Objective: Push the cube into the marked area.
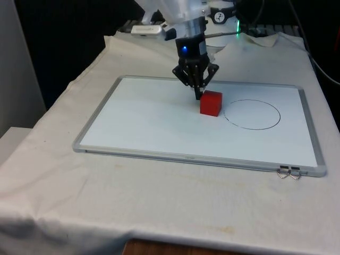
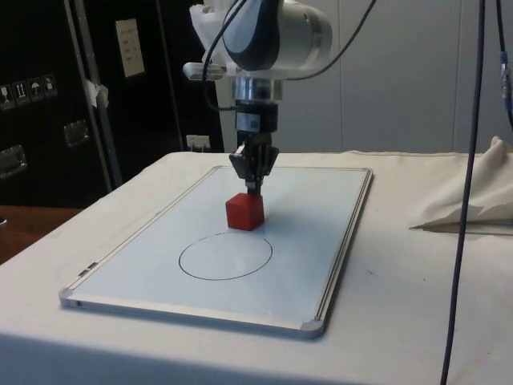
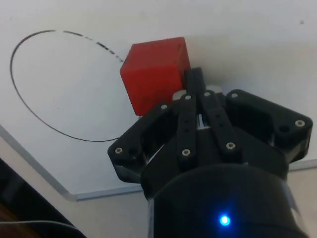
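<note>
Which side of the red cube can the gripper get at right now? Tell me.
Probably the side facing away from the circle: the gripper, fingers shut, already sits against that face of the red cube, with nothing between them on the whiteboard.

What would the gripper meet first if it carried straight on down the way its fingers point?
The gripper points down at the whiteboard, its shut tips beside the red cube. It would likely meet the board first; whether it touches already is unclear.
</note>
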`<action>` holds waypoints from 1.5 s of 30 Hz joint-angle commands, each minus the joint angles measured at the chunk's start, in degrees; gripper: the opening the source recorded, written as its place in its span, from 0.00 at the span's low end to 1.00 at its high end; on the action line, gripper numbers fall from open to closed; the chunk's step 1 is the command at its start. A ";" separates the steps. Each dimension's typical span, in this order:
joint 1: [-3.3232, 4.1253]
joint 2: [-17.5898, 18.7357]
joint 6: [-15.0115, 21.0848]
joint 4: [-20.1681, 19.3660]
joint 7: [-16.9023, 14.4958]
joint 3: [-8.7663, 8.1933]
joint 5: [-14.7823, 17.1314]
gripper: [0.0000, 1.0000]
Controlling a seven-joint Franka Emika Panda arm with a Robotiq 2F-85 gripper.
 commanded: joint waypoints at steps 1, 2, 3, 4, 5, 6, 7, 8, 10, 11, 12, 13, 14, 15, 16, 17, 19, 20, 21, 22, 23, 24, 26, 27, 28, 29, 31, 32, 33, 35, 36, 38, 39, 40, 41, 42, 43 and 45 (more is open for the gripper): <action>0.74 0.74 0.52 0.57 1.66 0.06 -0.86 0.00; 0.74 0.86 0.52 0.80 1.95 0.34 -0.86 0.00; 0.80 1.09 0.46 1.15 2.23 0.63 -0.92 0.00; 0.86 1.26 0.40 1.49 2.52 0.92 -0.92 0.00; 0.92 1.43 0.40 1.78 2.75 1.20 -0.92 0.00; 0.97 1.60 0.34 2.12 2.98 1.49 -0.92 0.00; 0.34 1.32 0.00 2.12 2.06 2.12 -0.11 0.00; 1.03 2.06 0.34 2.75 3.44 2.06 -0.97 0.00; 1.09 2.41 0.29 3.38 3.84 2.52 -0.97 0.00; 1.15 2.64 0.29 3.67 4.01 2.75 -0.97 0.00; 1.26 3.04 0.29 4.30 4.35 3.21 -1.03 0.00; 1.26 3.21 0.29 4.58 4.53 3.44 -1.03 0.00; 1.32 3.44 0.29 4.87 4.64 3.67 -1.09 0.00; 0.69 3.04 0.00 4.70 3.55 4.13 -0.23 0.00; 1.32 3.61 0.29 5.10 4.70 3.84 -1.15 0.00; 1.38 3.78 0.23 5.33 4.87 4.01 -1.20 0.00; 1.49 4.13 0.29 5.79 5.21 4.47 -1.49 0.00; 1.49 4.30 0.29 6.02 5.44 4.64 -1.66 0.00; 1.55 4.47 0.29 6.25 5.61 4.87 -1.78 0.00; 1.60 4.81 0.29 6.70 5.79 5.33 -1.95 0.00; 1.60 4.98 0.29 6.93 5.84 5.50 -2.01 0.00; 1.66 5.16 0.29 7.10 5.90 5.67 -2.06 0.00; 1.72 5.27 0.29 7.33 5.96 5.90 -2.12 0.00; 1.72 5.44 0.29 7.51 5.96 6.07 -2.18 0.00; 1.78 5.67 0.29 7.85 5.96 6.42 -2.23 0.00; 1.83 5.79 0.29 8.02 5.96 6.59 -2.29 0.00; 1.89 6.07 0.23 8.31 5.90 6.99 -2.35 0.00; 1.32 5.67 0.00 8.08 5.10 7.22 -1.78 0.00; 1.95 6.19 0.29 8.48 5.90 7.22 -2.41 0.00; 2.01 6.47 0.29 8.77 5.90 7.62 -2.46 0.00; 2.12 6.76 0.34 9.11 5.96 8.02 -2.52 0.00; 2.23 7.10 0.40 9.40 6.07 8.48 -2.58 0.00; 2.35 7.22 0.40 9.51 6.13 8.65 -2.58 0.00; 2.41 7.39 0.46 9.68 6.19 8.94 -2.64 0.00; 1.66 6.99 0.00 9.57 5.21 9.28 -1.95 0.00; 2.46 7.51 0.52 9.80 6.25 9.11 -2.69 0.00; 2.46 7.68 0.52 9.91 6.30 9.34 -2.69 0.00; 2.64 8.02 0.63 10.26 6.59 10.03 -2.86 0.00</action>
